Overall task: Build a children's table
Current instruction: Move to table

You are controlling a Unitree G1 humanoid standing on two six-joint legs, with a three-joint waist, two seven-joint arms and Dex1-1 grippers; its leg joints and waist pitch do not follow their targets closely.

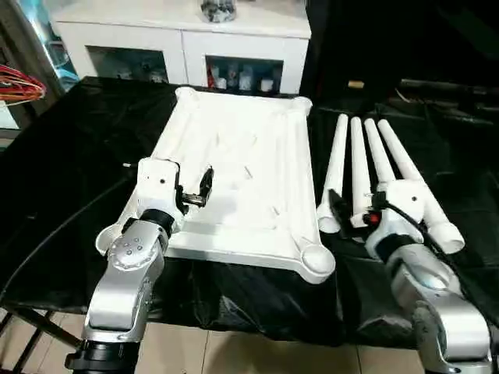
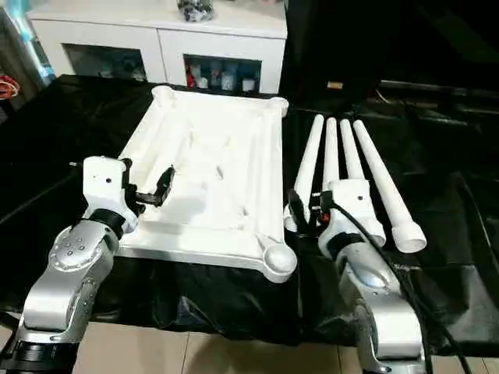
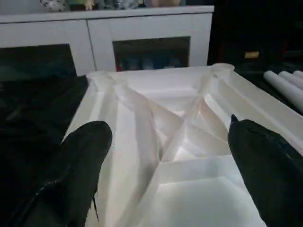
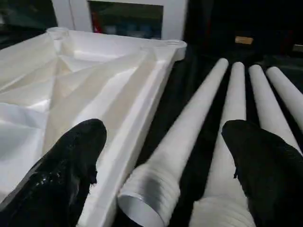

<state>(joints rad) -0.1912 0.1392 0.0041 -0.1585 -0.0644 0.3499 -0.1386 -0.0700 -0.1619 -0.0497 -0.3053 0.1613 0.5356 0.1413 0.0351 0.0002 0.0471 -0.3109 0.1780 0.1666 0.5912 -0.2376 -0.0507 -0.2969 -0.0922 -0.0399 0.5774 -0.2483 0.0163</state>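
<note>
Right wrist view: wide-open, empty right gripper (image 4: 163, 156) straddles the nearest tapered white plastic leg (image 4: 182, 142), lying lengthwise away, beside the white ribbed tabletop (image 4: 85, 80).

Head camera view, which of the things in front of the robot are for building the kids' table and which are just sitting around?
For the job:
- table top, lying underside up on the black cloth
- four legs, side by side to its right
- left gripper and right gripper, both open

Just lying about:
- white cabinet behind
- black cloth
- red cables at the left edge
</note>
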